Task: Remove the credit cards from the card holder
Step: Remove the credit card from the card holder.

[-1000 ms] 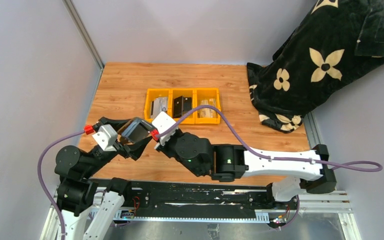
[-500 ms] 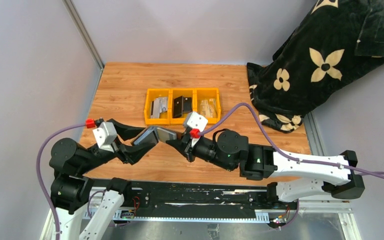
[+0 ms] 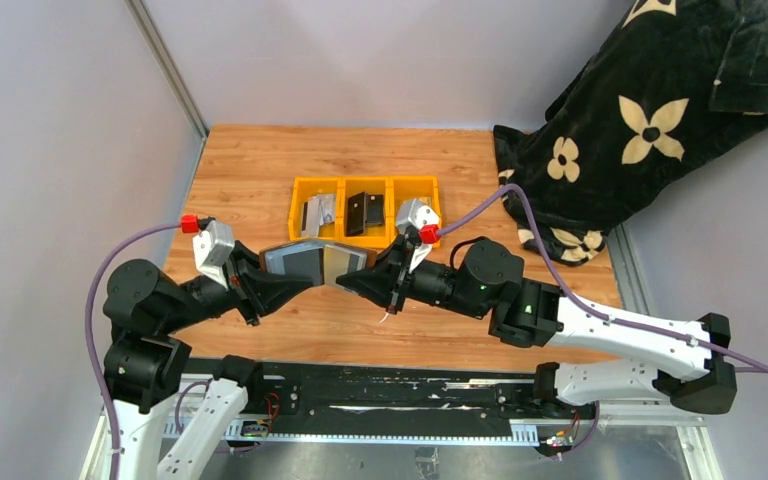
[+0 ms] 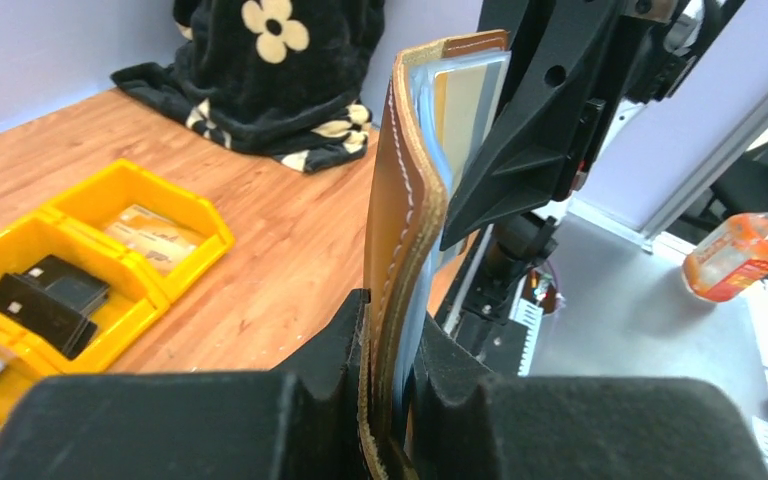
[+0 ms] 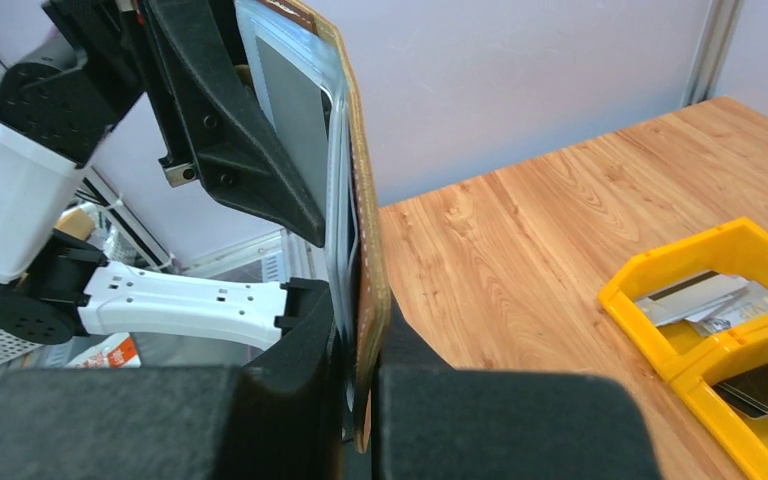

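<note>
The card holder (image 3: 312,262) hangs spread open above the table's front, brown leather outside, held between both arms. My left gripper (image 3: 282,284) is shut on its grey left half. My right gripper (image 3: 354,282) is shut on its tan right half. The left wrist view shows the leather edge (image 4: 400,200) pinched in my jaws (image 4: 392,400), with a tan credit card (image 4: 463,95) in a clear sleeve. The right wrist view shows the holder (image 5: 367,250) edge-on in my jaws (image 5: 362,400), a grey panel (image 5: 295,130) facing left.
Three joined yellow bins (image 3: 365,183) stand behind the holder with grey (image 3: 318,212), black (image 3: 365,210) and tan (image 3: 417,217) cards in them. A black flowered blanket (image 3: 640,120) drapes over the back right corner. A purple cable (image 3: 480,208) arcs over the right arm.
My left gripper has shut on the holder's left half. The right arm has pulled rightward with the other half, and the holder now lies spread open.
</note>
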Controlling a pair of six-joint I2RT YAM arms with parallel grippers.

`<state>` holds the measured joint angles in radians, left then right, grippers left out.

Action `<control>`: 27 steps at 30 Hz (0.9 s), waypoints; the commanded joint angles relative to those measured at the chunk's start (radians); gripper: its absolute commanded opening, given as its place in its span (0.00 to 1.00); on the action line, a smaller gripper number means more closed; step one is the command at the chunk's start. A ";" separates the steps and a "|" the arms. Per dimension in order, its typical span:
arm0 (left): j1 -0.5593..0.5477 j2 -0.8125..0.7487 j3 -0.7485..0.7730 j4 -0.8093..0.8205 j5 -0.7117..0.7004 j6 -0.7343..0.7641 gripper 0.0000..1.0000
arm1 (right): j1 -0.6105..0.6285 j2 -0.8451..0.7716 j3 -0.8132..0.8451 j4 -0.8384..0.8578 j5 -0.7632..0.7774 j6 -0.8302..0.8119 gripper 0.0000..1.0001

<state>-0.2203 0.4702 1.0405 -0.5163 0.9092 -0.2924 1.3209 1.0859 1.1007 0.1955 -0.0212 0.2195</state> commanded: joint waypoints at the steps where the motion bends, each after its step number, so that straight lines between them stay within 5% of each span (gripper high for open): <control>1: -0.001 0.038 0.035 0.095 0.083 -0.120 0.05 | -0.049 -0.016 -0.036 0.050 -0.143 0.091 0.03; 14: -0.001 0.144 0.091 -0.004 0.177 -0.133 0.00 | -0.383 -0.012 -0.062 0.006 -0.570 0.284 0.63; 23: -0.001 0.197 0.123 -0.181 0.045 0.015 0.00 | -0.486 -0.175 -0.065 -0.124 -0.343 0.232 0.65; 27: -0.001 0.236 0.124 -0.261 -0.041 0.065 0.00 | -0.485 -0.169 -0.008 -0.106 -0.399 0.311 0.60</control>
<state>-0.2199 0.6704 1.1393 -0.6792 0.9661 -0.3004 0.8433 0.9138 1.0401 0.0940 -0.4145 0.4759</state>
